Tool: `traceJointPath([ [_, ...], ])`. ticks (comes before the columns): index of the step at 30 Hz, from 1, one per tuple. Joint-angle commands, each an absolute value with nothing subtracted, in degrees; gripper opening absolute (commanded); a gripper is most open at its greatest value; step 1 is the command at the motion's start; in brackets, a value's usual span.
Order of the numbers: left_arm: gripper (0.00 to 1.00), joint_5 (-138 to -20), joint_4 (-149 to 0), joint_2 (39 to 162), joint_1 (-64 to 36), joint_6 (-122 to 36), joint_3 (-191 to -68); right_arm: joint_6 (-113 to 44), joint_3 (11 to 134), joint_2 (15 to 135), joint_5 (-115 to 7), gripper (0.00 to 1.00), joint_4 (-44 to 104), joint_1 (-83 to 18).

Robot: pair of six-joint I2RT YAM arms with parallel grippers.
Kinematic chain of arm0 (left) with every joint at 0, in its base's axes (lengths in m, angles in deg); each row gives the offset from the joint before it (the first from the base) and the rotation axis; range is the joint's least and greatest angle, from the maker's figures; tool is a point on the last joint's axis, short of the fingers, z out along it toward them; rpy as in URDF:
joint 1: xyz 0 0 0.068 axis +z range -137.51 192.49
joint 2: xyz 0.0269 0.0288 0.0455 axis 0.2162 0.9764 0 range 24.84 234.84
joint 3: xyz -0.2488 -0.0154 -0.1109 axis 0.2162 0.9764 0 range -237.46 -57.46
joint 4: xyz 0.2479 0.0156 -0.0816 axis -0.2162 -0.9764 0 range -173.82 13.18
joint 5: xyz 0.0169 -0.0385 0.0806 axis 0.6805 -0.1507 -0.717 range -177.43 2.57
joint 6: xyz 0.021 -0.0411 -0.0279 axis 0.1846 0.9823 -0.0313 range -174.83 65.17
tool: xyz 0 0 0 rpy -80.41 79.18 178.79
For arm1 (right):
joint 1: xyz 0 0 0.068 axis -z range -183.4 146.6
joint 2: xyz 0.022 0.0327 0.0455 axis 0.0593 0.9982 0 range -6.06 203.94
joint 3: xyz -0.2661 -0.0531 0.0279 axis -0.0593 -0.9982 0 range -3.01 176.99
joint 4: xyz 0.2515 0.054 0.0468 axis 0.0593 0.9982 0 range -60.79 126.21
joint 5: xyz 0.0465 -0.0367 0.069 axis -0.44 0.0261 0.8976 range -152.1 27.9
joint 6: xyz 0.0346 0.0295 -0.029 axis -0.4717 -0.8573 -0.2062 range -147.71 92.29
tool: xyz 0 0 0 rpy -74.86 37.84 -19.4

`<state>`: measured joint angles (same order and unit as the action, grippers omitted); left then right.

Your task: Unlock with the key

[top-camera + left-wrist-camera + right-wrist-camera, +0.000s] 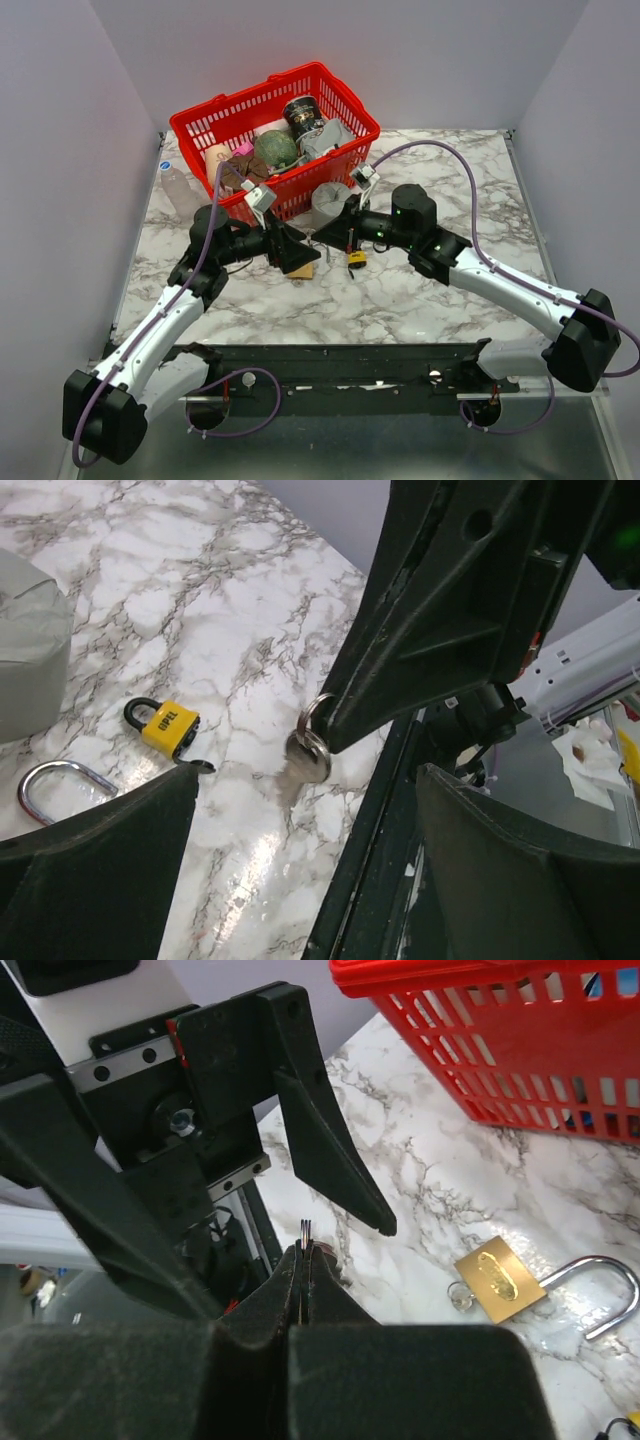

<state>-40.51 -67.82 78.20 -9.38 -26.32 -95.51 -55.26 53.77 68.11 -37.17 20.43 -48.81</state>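
The right hand (pixel 305 1260) is pressed fully shut, and its fingertips pinch a small bunch of silver keys (pixel 308 755). In the left wrist view the keys hang by their ring from the tip of those dark closed fingers at the middle of the frame, high over the marble tabletop (pixel 420 300). They do not touch the tabletop. In the right wrist view only the thin metal edges show, standing just above the closed tips at the lower centre.

The left hand (pixel 292 255) is spread as wide as it goes and holds nothing. Its two fingers (pixel 100 870) fill the lower corners of its own view, and the keys hang in the gap between them.

A yellow padlock (pixel 168 728) with a black shackle lies flat on the tabletop, left of the keys and apart from them. In the top view it sits just below the right hand, at the centre of the frame.

A brass padlock (pixel 498 1280) lies at the lower right of the right wrist view, right of the shut fingertips and clear of them, with its silver shackle (pixel 605 1295) swung open.

The red basket (pixel 250 100) stands in the upper middle of the top view, just above both hands.
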Motion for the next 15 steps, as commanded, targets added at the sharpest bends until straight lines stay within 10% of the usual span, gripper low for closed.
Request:
traceJointPath([
  [1, 0.85, -44.01, -70.66, 77.39, -10.80, -31.28, -97.19, -58.91, 55.00, 67.24, -33.71, 0.01, 22.62, -48.75],
  [15, 0.46, -46.21, -72.07, 76.87, -12.21, -32.51, -97.45, -60.58, 54.65, 67.59, -33.10, 0.01, 22.62, -48.31],
])
